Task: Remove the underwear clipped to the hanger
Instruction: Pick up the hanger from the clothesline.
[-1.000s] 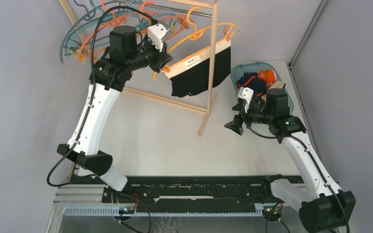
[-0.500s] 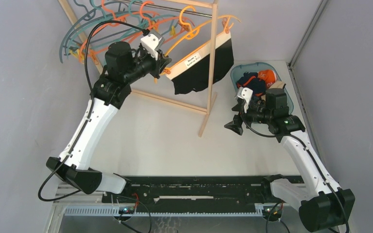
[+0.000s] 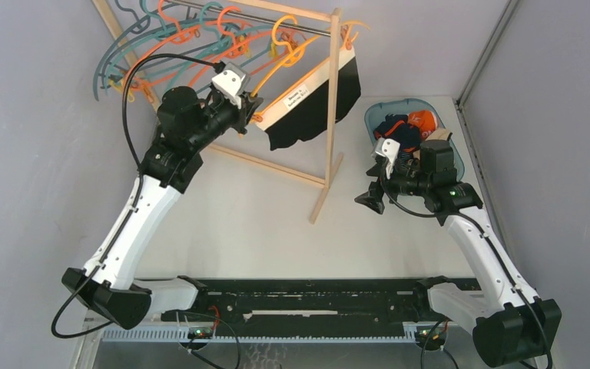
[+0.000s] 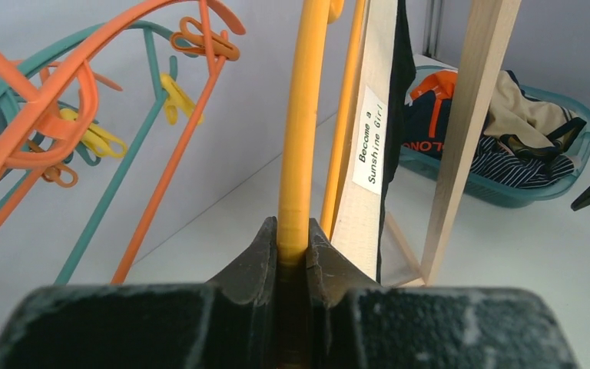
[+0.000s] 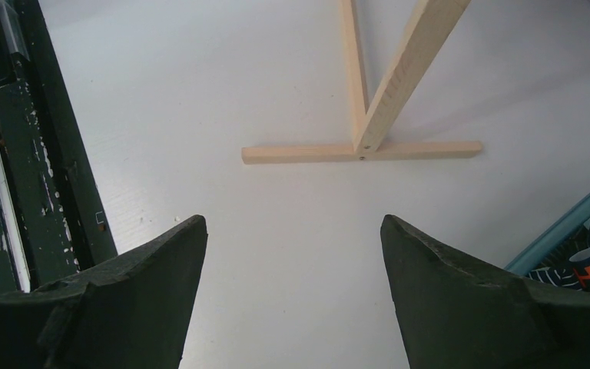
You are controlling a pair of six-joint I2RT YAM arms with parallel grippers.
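Note:
Black underwear (image 3: 311, 108) with a white labelled waistband (image 4: 372, 138) hangs clipped to a yellow hanger (image 3: 288, 54) at the wooden rack. My left gripper (image 3: 252, 117) is shut on the hanger's lower left end; in the left wrist view the jaws (image 4: 292, 231) pinch the yellow bar (image 4: 303, 115). My right gripper (image 3: 370, 200) is open and empty, held above the table left of the basket; its wrist view (image 5: 292, 231) shows only bare table between the fingers.
A teal basket (image 3: 369, 119) at the right holds several briefs, navy with orange (image 3: 399, 131), striped (image 4: 515, 165) and beige (image 4: 522, 115). The wooden rack post (image 3: 330, 100) stands beside the underwear, its foot (image 5: 361, 150) on the table. Several empty orange and teal hangers (image 3: 184, 46) crowd the rail.
My left arm has moved slightly left and a little toward the front with the yellow hanger, bringing the black underwear no closer to the rail. The right arm has not moved.

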